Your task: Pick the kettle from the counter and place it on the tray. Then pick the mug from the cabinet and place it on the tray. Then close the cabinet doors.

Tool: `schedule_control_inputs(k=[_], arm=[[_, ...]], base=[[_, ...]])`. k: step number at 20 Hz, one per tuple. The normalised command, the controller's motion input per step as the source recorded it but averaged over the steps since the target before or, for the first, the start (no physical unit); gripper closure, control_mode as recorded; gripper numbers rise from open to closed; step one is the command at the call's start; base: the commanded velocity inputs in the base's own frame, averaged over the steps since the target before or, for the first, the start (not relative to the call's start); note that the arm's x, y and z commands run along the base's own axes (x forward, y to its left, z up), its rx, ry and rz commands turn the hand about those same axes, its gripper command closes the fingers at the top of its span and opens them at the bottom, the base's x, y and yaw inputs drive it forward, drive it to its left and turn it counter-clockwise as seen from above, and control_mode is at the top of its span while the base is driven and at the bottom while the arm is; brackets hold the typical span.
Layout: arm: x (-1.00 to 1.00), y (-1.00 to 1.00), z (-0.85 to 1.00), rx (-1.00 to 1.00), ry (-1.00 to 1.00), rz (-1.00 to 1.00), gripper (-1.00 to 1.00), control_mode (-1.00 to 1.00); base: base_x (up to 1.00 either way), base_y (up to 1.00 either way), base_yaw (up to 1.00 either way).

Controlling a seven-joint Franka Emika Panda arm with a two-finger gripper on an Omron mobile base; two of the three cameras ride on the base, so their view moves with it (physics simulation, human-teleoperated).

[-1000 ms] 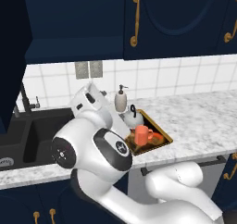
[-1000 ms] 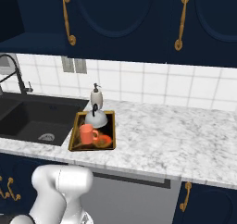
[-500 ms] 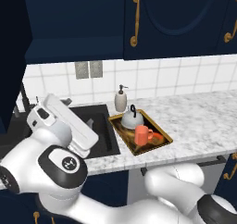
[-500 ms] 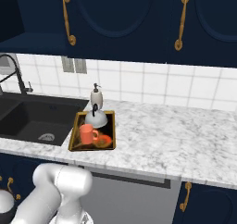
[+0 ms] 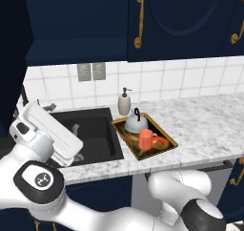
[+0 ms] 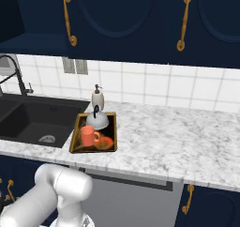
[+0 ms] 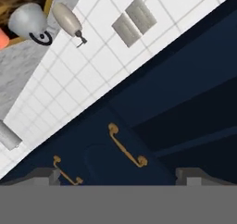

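The silver-grey kettle and the orange-red mug both stand on the golden-rimmed tray on the marble counter. My gripper is open and holds nothing, its fingertips wide apart. It faces the navy cabinet's door with the curved brass handle. In the left base view my hand hangs over the left of the sink. The cabinet stands open at the upper left, its shelf bare.
A cream soap bottle stands behind the tray. The black sink with its tap lies left of it. Closed navy doors with brass handles hang above the counter.
The arm has swung left from beside the tray to over the sink's left side. Kettle and mug have stayed on the tray.
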Motion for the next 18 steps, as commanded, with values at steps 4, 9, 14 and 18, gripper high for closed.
schedule_control_inputs(k=[4,9,14,18], arm=[[0.0,0.46,-0.04,-0.03,-0.12,0.0,-1.0,-1.0],[0.09,0.31,-0.11,-0.02,-0.05,0.0,-1.0,-1.0],[0.24,0.3,-0.26,0.0,-0.04,0.0,-1.0,-1.0],[0.46,0.1,-0.48,0.0,-0.05,0.04,-1.0,-1.0]], base=[[0.0,0.0,0.0],[0.0,0.0,0.0],[0.0,0.0,0.0],[0.0,0.0,0.0]])
